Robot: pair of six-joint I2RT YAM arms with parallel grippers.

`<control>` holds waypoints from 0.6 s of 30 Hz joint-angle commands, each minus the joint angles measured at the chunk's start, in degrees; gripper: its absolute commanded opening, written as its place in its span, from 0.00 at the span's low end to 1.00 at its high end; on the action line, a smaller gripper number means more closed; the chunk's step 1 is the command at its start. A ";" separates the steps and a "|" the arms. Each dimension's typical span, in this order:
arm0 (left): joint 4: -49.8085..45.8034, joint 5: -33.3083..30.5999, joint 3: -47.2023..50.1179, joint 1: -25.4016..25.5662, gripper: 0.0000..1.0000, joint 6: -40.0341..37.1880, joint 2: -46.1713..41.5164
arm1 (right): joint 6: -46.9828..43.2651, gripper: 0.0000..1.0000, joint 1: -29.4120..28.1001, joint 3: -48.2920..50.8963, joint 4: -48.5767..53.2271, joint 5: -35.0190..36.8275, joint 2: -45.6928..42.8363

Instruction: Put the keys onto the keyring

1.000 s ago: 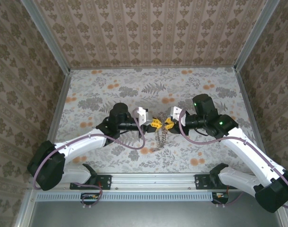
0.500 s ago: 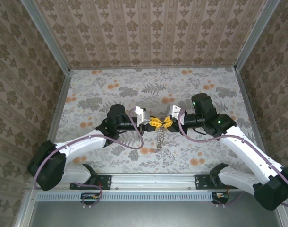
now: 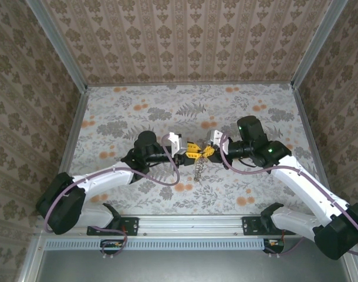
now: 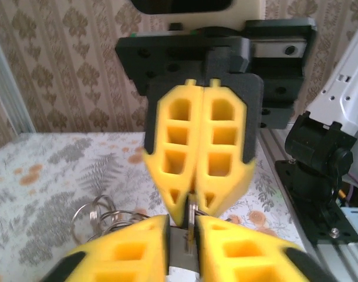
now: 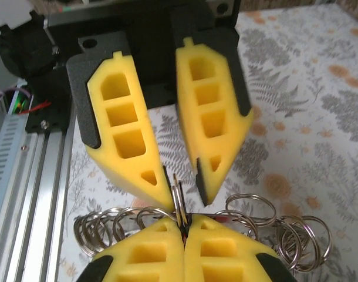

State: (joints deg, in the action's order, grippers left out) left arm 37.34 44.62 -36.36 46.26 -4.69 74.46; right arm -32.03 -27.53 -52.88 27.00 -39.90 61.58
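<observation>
Right wrist: right tool [image 5: 185, 226] clamps keyring [image 3: 199, 168]
Left tool [image 5: 185, 204]: slightly open
Keyring: best held steady; close left squarely

Yellow pads glowing over a grey floral print

The left claw [image 5: 183, 197] and the right claw [image 5: 185, 228] are both wearing bright yellow pads on matte black backing, and the arms [image 3: 102, 176] behind them are showing white shells, black joints and purple cables [image 3: 243, 167]. The keyring [image 5: 302, 238] is gleaming silvery in thin wire loops. The surface [image 3: 138, 106] is carrying a pale grey fern-and-flower print dotted with orange blots, the walls [image 3: 185, 41] are showing beige-brown damask motifs in vertical stripes, and the rail [image 3: 196, 225] along the near edge is shining plain silver-grey.
</observation>
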 commanded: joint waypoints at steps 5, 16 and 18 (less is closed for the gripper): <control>-26.57 0.27 -9.92 0.67 0.28 -12.75 -1.78 | -7.73 0.00 -2.63 -5.62 8.91 7.53 2.04; -32.69 -1.79 -12.26 3.13 0.23 -16.47 0.22 | -6.84 0.00 -4.63 -6.49 7.00 9.05 3.19; -34.14 -1.91 -12.80 3.16 0.18 -17.21 0.25 | -6.64 0.00 -4.64 -6.53 6.66 8.75 3.19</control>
State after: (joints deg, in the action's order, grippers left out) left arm 8.03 42.81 -46.98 48.73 -18.81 74.15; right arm -38.81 -31.83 -57.30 35.53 -30.76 64.90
